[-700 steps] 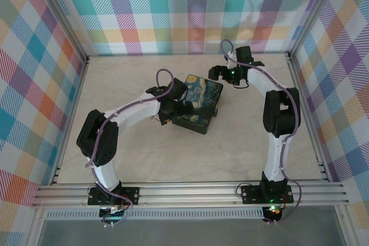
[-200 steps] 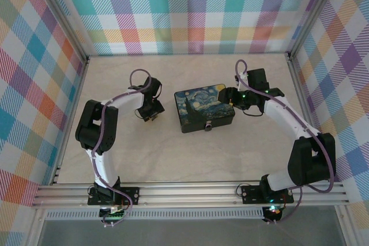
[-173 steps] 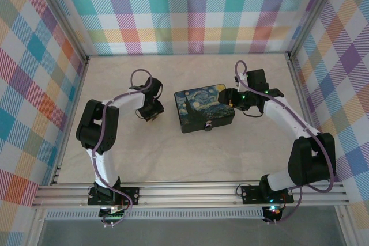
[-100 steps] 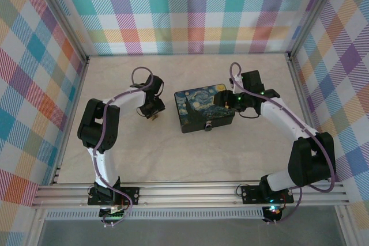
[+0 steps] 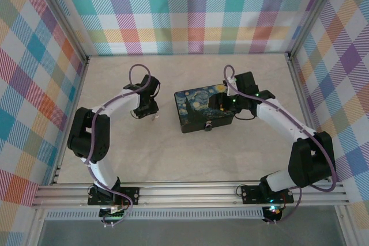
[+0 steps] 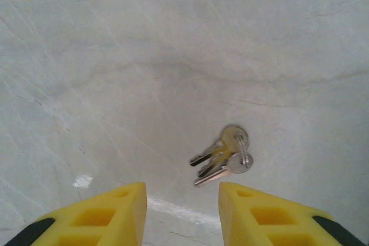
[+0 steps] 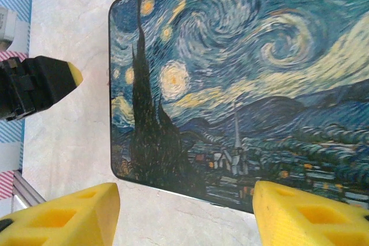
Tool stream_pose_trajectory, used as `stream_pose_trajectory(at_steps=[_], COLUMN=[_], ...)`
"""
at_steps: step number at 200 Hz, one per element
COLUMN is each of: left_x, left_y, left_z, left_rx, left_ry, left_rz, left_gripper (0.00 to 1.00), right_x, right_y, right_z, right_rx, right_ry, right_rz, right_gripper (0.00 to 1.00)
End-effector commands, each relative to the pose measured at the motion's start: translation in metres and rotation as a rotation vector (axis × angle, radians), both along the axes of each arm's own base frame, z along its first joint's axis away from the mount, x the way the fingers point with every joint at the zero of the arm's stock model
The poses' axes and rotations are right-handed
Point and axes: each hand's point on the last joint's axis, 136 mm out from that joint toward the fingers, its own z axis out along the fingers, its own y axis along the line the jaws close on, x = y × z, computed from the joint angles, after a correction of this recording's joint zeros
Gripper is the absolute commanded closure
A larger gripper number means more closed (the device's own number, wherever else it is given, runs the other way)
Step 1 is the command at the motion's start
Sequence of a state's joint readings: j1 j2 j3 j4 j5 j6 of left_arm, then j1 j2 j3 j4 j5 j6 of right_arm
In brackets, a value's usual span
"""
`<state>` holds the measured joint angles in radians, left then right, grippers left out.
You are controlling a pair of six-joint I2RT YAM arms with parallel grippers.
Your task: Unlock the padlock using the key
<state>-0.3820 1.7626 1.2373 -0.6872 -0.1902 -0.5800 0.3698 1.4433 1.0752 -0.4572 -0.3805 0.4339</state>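
A small bunch of silvery keys, the key (image 6: 225,155) among them, lies flat on the pale tabletop. My left gripper (image 6: 181,191) hangs just short of it, jaws open and empty, the keys slightly right of the gap. In the top view the left gripper (image 5: 150,112) is left of the painted tin (image 5: 202,108). The padlock (image 5: 209,126) is a tiny dark lock hanging at the tin's near side. My right gripper (image 7: 184,191) is open above the lid (image 7: 242,84) at the tin's right end (image 5: 222,103), holding nothing.
The left gripper's black finger with a yellow tip (image 7: 43,82) shows beyond the tin's far end in the right wrist view. Checked walls and aluminium rails (image 5: 190,193) fence the table. Bare tabletop (image 5: 190,159) lies between the tin and the arm bases.
The left gripper's jaws have narrowed and it has shifted slightly left. The right gripper has moved left, onto the tin's right end. The tin has not moved over the last second.
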Motion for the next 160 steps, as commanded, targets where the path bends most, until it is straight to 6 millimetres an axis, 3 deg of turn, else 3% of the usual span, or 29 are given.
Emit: stream_pose_trajectory(at_steps=[1,61,89,160], left_x=[-0.011,-0.014,-0.018,-0.022], left_y=[0.009,0.003,0.003,-0.021], left_z=[-0.012,-0.040,-0.042,-0.049], left_rx=[0.062,0.047,0.042,0.026], left_ry=[0.048,0.101,0.108,0.124], left_rz=[-0.025,-0.044,-0.049,-0.103], left_gripper=[0.63,0.64,0.64,0.62], right_x=[0.003,0.000,-0.004,-0.003], right_y=[0.009,0.012,0.008,0.007], right_z=[0.005,0.003,0.001,-0.002], right_rx=[0.011,0.015,0.003,-0.007], right_ry=[-0.012,-0.006,-0.005,-0.005], right_rz=[0.006,0.009,0.004,0.000], right_gripper=[0.38,0.38,0.37,0.36])
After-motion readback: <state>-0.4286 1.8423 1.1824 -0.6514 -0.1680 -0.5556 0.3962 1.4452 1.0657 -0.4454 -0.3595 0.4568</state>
